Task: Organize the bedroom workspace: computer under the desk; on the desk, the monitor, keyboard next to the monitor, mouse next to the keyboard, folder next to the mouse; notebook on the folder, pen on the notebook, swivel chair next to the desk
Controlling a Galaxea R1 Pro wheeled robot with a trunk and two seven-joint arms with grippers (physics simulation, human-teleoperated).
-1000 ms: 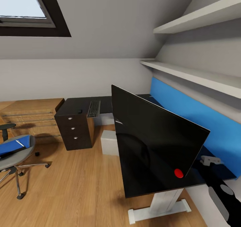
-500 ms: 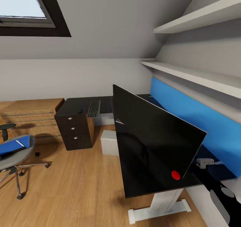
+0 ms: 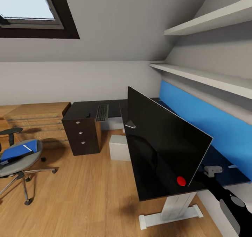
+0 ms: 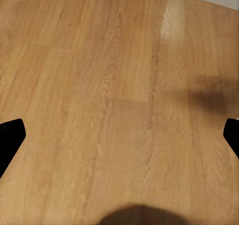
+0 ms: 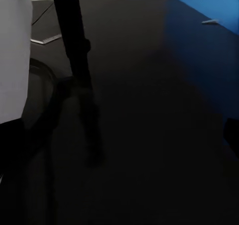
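The monitor stands at the near end of the desk, tilted toward the room. The right gripper hovers over the dark top just behind it; whether its jaws are parted, I cannot tell. The left gripper hangs wide apart over bare wooden floor, grasping nothing.

Toward 9 o'clock, the swivel chair carries the folder (1 pale slim item lies on it). I'd judge the folder light, flat and a bit slippery, so pinch an overhanging edge near the spine. The keyboard lies at 11 o'clock, the computer beneath.
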